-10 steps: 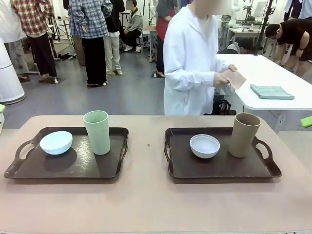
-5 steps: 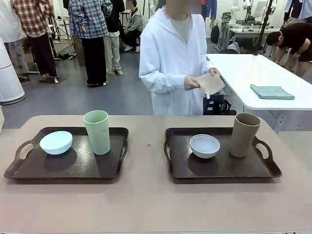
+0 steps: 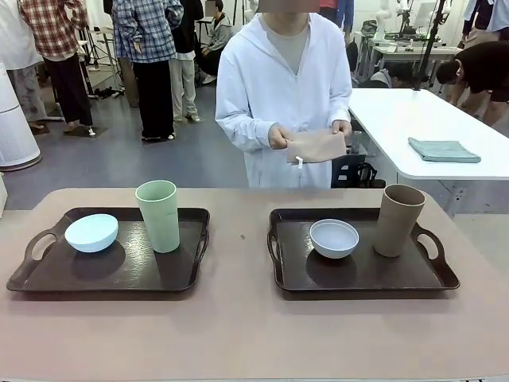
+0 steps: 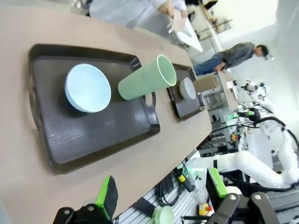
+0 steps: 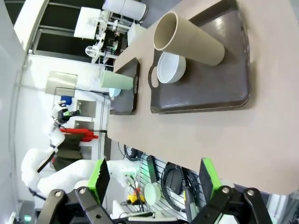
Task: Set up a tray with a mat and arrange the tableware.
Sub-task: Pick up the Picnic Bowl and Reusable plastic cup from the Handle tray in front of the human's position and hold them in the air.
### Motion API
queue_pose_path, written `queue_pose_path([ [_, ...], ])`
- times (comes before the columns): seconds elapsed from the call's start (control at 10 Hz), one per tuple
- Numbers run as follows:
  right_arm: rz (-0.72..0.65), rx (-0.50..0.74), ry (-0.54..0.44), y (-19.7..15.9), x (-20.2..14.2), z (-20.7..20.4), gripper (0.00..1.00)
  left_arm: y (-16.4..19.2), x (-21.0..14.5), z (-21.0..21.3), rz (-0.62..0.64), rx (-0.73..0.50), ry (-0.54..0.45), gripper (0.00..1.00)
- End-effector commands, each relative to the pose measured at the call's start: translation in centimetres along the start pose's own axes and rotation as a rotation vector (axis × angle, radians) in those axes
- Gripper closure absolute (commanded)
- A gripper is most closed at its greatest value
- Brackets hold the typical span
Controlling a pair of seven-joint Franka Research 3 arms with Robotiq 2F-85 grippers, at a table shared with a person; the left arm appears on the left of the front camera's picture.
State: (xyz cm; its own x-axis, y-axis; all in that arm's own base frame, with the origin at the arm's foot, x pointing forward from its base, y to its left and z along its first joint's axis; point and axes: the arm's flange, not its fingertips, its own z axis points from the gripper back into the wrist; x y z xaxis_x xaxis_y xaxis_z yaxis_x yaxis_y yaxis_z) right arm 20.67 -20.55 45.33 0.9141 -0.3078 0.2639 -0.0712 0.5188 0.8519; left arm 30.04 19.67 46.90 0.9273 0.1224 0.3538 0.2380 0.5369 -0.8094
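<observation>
Reading left gripper (image 4: 162, 191) as spread wide, green pads (image 4: 108, 196) well apart, clamping nothing. Seeing it hovering off the near edge of the table (image 4: 18, 154), looking across at the left tray (image 4: 93, 140).

Reading right gripper (image 5: 154, 179) the same way: fingers gaping wide, carrying nothing, hanging off the table's near side, well apart from the right tray (image 5: 210, 88).

Finding both dark brown trays lying side by side on the table, apart from each other, handles at the outer ends.

Spotting light blue bowl (image 3: 91, 232) on the left tray, toward its left handle. Seeing pale green tumbler (image 3: 158, 215) standing upright just beside it on the right, close to the tray's right handle.

Spotting white bowl (image 3: 334, 238) sitting mouth up near the middle of the right tray. Seeing tan-brown tumbler (image 3: 398, 220) standing upright just beside it, toward the right handle.

Seeing the mat (image 3: 318, 147), a beige sheet, being held in both of the person's hands (image 3: 280, 137) at the far side of the table, above and behind the right tray's far rim, touching neither tray nor table. Noting a small white tag dangling under it.

Noting a folded teal cloth (image 3: 444, 150) lying on a white table (image 3: 398, 111) farther back, well apart from the trays.
</observation>
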Motion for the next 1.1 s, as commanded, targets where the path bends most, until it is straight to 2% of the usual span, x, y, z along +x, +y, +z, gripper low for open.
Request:
queue_pose_path([
  [0.0, -0.019, 0.016, -0.02, -0.26, -0.23, 0.44, 0.0, -0.08, 0.19, -0.12, 0.007, -0.006, -0.005, 0.0],
  [1.0, -0.019, 0.016, -0.02, -0.26, -0.23, 0.44, 0.0, -0.08, 0.19, -0.12, 0.007, -0.006, -0.005, 0.0],
])
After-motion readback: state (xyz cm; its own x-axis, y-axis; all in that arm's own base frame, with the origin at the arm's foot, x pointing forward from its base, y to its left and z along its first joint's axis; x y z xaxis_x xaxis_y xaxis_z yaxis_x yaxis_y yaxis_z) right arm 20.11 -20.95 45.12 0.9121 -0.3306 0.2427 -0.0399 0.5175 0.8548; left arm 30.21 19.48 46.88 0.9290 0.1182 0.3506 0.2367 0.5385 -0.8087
